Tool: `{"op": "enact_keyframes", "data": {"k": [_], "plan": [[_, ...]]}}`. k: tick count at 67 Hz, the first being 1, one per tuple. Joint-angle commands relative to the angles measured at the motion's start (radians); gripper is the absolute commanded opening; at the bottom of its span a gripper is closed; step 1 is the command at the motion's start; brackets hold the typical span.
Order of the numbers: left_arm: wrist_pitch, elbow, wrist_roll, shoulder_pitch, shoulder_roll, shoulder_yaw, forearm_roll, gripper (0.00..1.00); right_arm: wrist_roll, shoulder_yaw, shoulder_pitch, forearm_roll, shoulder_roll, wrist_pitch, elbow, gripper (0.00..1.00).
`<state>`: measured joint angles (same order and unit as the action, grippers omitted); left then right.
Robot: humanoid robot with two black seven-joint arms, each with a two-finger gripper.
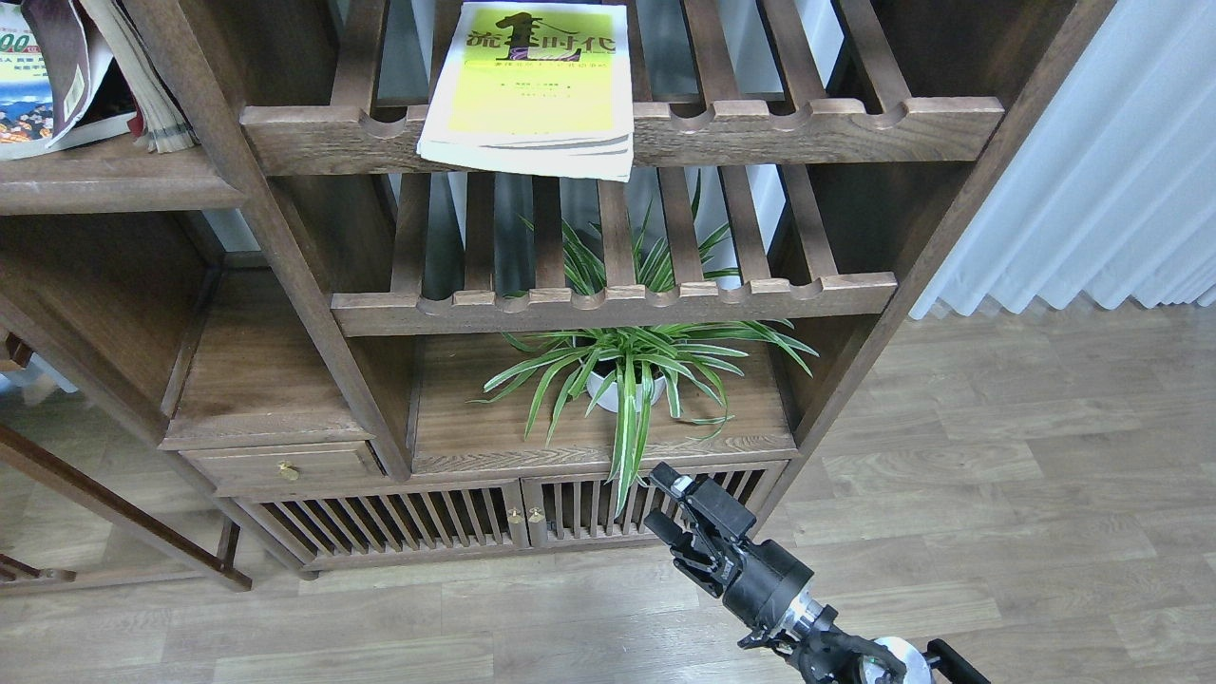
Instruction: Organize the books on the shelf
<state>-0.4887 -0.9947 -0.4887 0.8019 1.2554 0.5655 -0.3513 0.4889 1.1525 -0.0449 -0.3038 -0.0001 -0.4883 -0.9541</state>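
Gripper-wise, only the right gripper (665,499) shows, low and near in the scene, its two black fingers standing a little apart and holding nothing; the left one is out of view. Largest in the scene is the dark wooden bookcase (313,313), whose solid shelf (104,180) sits at the far left. On that board lean two books (57,76), one of them showing a colourful cover, the other mostly hidden. To the right, the yellow-green book (532,90) lies flat on the upper slatted rack (817,133), its near edge overhanging the front rail. Lower down a spider plant (627,370) stands in a white pot. The step in hand looks like the reach for the yellow-green book; that calls for raising the gripper well up, past the plant's leaves, to the overhanging edge.
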Motion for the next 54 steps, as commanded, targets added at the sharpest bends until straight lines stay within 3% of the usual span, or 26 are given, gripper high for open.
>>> {"op": "enact_keyframes", "data": {"k": [1, 6, 20, 38, 40, 54], "plan": [[0.0, -0.031, 0.0, -0.09, -0.004, -0.004, -0.001, 0.99, 0.0, 0.0, 0.005, 0.0, 0.0, 0.0, -0.002, 1.0], [0.0, -0.067, 0.0, -0.144, -0.01, -0.004, -0.001, 0.99, 0.0, 0.003, 0.005, -0.001, 0.0, 0.0, -0.002, 1.0], [0.0, -0.143, 0.098, -0.296, -0.105, -0.004, -0.005, 0.99, 0.0, 0.004, 0.005, -0.001, 0.0, 0.0, -0.018, 0.99], [0.0, -0.133, 0.197, -0.448, -0.458, 0.013, -0.008, 0.99, 0.0, 0.003, 0.02, 0.009, 0.0, 0.0, -0.061, 0.99], [0.0, -0.133, 0.226, -0.483, -0.548, 0.013, -0.008, 0.99, 0.0, 0.004, 0.033, 0.008, 0.0, 0.0, -0.098, 0.99], [0.0, -0.131, 0.312, -0.605, -0.795, 0.022, -0.02, 0.99, 0.0, 0.003, 0.063, 0.009, 0.0, 0.0, -0.221, 0.99]]}}
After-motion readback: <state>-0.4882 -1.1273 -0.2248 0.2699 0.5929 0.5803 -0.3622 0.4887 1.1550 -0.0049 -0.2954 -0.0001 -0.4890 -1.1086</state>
